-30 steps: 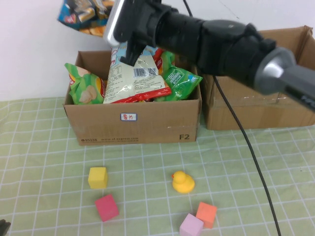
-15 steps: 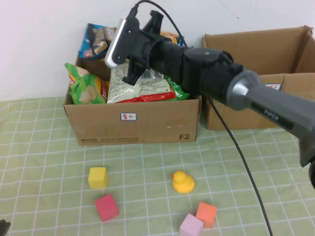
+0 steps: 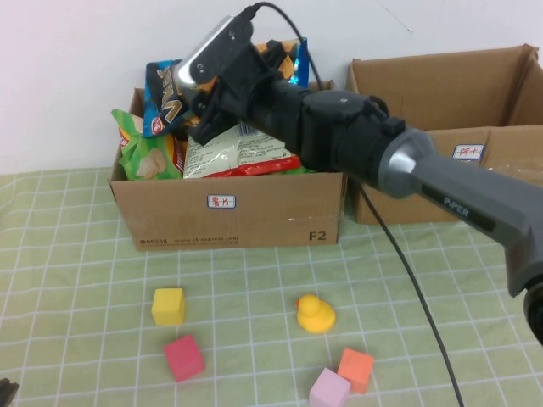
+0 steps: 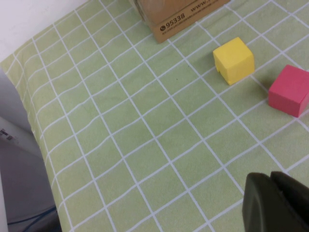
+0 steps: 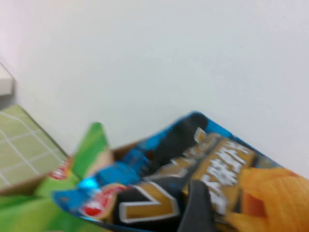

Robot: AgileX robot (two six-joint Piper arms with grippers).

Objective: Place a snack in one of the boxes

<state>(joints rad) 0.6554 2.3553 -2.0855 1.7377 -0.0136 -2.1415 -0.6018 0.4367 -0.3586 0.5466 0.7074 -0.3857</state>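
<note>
Right hand [image 3: 222, 85]: over back of the full box [image 3: 229, 208], open by blue snack bag [image 3: 165, 85].
Bag: partly in box, atop other packs.
Left hand [image 4: 277, 203]: low over bench [image 4: 145, 145], near-left; can't tell grip.
Step tip: lower bag flat, release only once it's resting, then lift straight up.
Count: 2 boxes, 4 cubes, 1 duck [image 3: 315, 314].
</note>
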